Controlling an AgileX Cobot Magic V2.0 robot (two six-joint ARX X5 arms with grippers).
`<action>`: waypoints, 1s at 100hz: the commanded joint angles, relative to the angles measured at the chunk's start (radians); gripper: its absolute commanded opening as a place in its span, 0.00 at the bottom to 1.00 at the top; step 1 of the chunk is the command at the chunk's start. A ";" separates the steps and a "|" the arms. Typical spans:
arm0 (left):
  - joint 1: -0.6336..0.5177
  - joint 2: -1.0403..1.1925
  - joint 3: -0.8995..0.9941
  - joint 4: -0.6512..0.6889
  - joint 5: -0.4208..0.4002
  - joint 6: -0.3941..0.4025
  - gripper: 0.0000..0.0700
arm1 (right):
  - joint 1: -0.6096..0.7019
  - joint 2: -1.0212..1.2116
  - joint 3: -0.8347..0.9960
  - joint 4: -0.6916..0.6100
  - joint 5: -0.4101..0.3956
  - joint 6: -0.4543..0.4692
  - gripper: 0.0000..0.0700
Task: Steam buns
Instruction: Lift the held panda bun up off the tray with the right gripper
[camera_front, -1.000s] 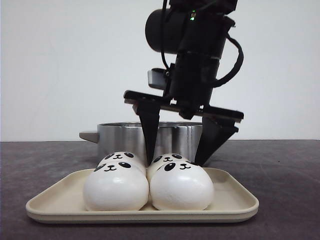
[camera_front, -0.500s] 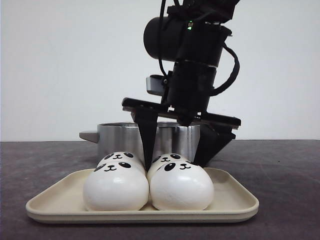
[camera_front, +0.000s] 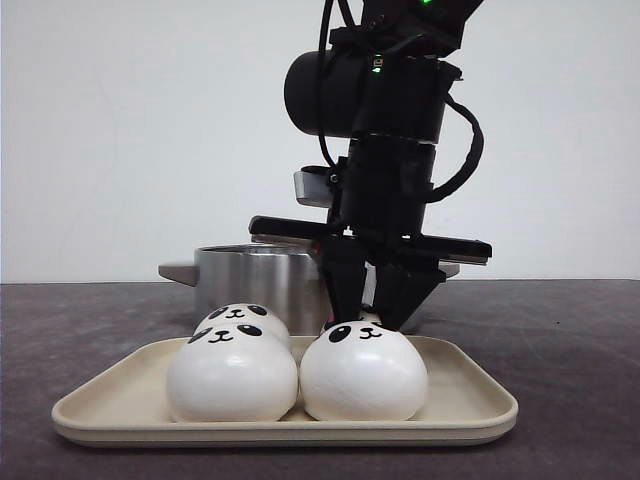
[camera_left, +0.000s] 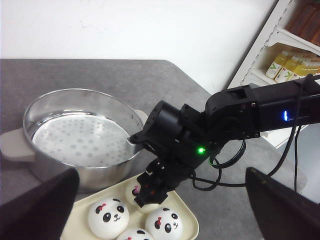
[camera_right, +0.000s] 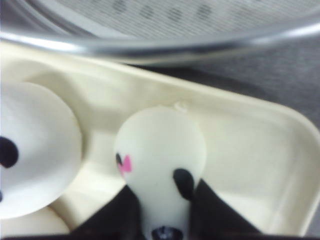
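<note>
While the rear right bun (camera_right: 160, 150) sat squeezed between the right gripper (camera_front: 372, 318) fingers, jaws nearly closed on it, three other buns (camera_front: 232, 375) crowded beside it on the cream tray (camera_front: 470, 405). Tray rim lay close behind; the steel steamer pot (camera_left: 75, 135) stood just beyond. Left gripper jaws: wide open.

From the front, the bun (camera_front: 368, 318) squeezed between my right end effector (camera_front: 366, 316) fingers is almost wholly hidden behind the front bun (camera_front: 363, 374). My left wrist view cuts the nearest bun (camera_left: 136, 234) at the edge, and blurred dark shapes fill both lower corners. My right wrist view is blurred, with the neighbouring bun (camera_right: 35, 150) cut off.
</note>
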 joint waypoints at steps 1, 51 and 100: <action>-0.005 0.003 0.011 0.009 -0.004 0.010 0.97 | 0.012 0.002 0.015 -0.019 0.015 0.000 0.00; -0.005 0.004 0.011 0.010 -0.020 0.011 0.97 | 0.086 -0.388 0.163 -0.029 0.030 -0.117 0.00; -0.005 0.004 0.011 0.016 -0.026 0.011 0.97 | -0.068 -0.191 0.587 -0.052 0.065 -0.256 0.00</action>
